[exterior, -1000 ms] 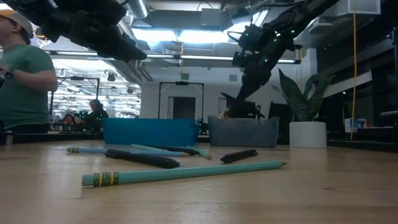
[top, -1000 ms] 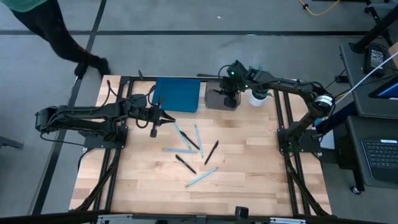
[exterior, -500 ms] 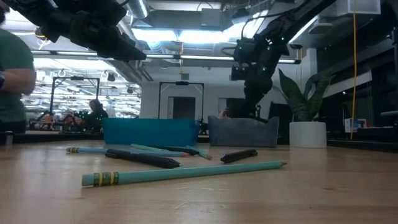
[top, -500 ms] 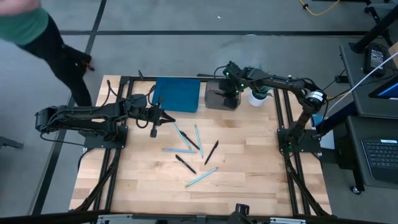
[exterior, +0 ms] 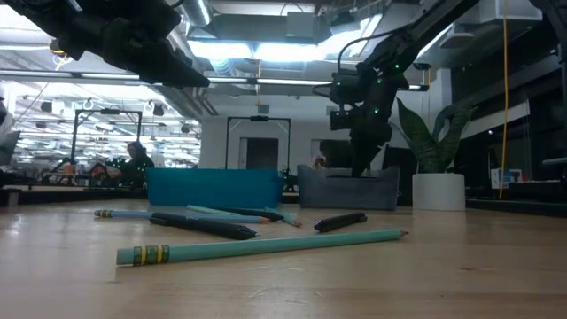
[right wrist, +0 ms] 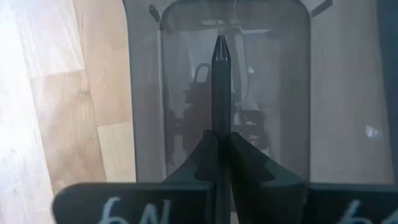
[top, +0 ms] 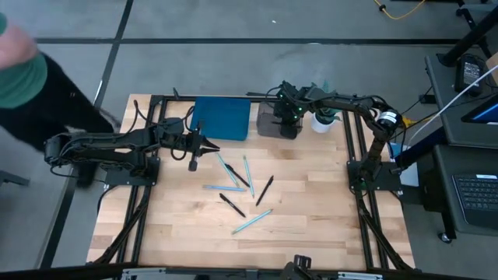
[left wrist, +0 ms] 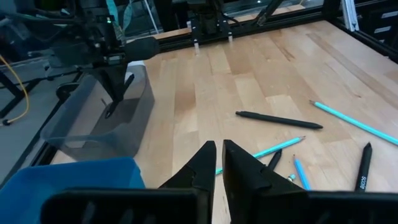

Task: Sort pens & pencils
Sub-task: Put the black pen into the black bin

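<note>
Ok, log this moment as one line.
right gripper: shut on pen, over grey bin | left gripper: shut, empty, beside blue bin | pencils: on table

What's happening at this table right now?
The right end effector is shut on a black pen and holds it, roughly level, over the clear grey bin at the table's far edge, beside a blue bin. The left end effector hovers shut and empty near the blue bin. Several light-blue pencils and black pens lie loose on the wooden table, unsorted.
</note>
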`<action>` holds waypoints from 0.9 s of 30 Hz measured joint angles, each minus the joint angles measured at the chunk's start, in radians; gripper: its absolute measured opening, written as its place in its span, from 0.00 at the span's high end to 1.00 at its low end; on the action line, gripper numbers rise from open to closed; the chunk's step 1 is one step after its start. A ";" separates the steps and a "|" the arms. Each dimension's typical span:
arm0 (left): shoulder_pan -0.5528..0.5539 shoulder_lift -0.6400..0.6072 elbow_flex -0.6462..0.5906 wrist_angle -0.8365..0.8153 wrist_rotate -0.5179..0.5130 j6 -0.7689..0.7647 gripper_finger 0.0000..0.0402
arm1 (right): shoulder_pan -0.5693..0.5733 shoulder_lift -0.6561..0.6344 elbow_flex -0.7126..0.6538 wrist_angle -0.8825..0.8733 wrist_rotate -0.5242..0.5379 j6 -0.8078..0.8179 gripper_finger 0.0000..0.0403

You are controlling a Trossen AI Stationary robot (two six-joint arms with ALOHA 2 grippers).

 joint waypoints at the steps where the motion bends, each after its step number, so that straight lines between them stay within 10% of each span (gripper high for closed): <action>1: 0.000 0.000 0.000 0.000 0.000 0.000 0.94 | 0.000 0.000 0.000 0.000 0.000 -0.001 0.95; 27: 0.000 0.000 0.000 0.000 -0.001 0.001 0.94 | 0.000 0.000 -0.001 0.090 -0.061 -0.004 0.95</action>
